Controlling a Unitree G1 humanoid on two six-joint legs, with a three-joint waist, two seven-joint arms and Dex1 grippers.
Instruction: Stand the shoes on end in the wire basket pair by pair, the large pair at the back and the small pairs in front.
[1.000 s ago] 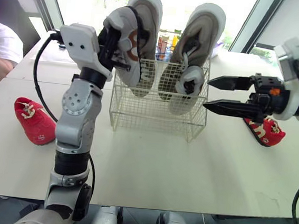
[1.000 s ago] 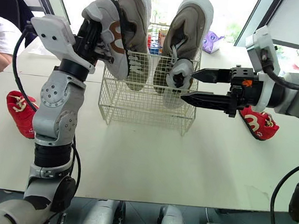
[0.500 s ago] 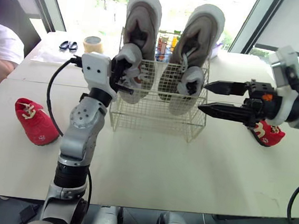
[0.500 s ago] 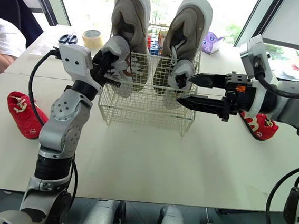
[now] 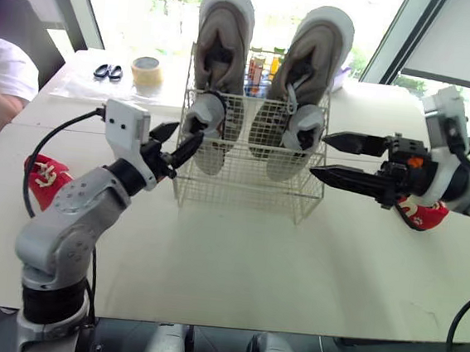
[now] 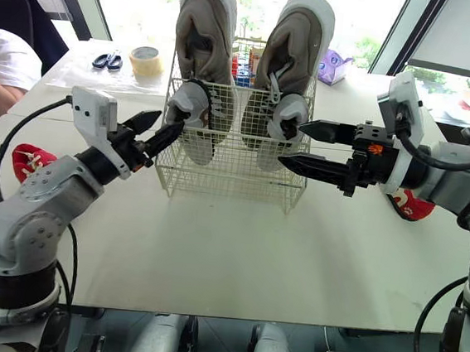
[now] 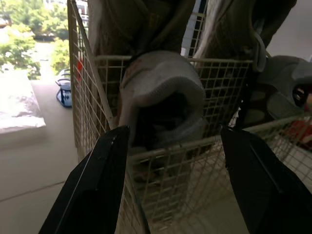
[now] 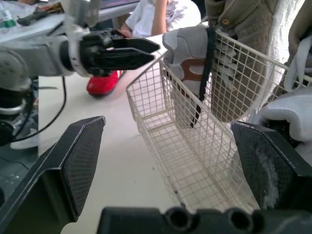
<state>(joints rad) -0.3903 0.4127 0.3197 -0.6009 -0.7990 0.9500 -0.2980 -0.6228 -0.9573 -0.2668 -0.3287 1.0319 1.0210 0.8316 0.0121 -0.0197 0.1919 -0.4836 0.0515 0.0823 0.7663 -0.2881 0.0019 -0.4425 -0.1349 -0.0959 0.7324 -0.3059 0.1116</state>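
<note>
L end effector [image 5: 187, 132], fingers apart & empty, hangs by the white wire basket's [image 5: 242, 185] left front; R end effector [image 5: 318, 154], also apart, by its right side. We see large tan shoes [image 5: 224, 33] upright at back, small grey shoes [image 5: 299, 136] in front, red shoes [image 5: 48, 181] on the surface [image 5: 235, 259].

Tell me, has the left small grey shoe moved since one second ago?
Yes. The small grey shoe came down from above the wire basket into its front left; the open left gripper released it.
</note>
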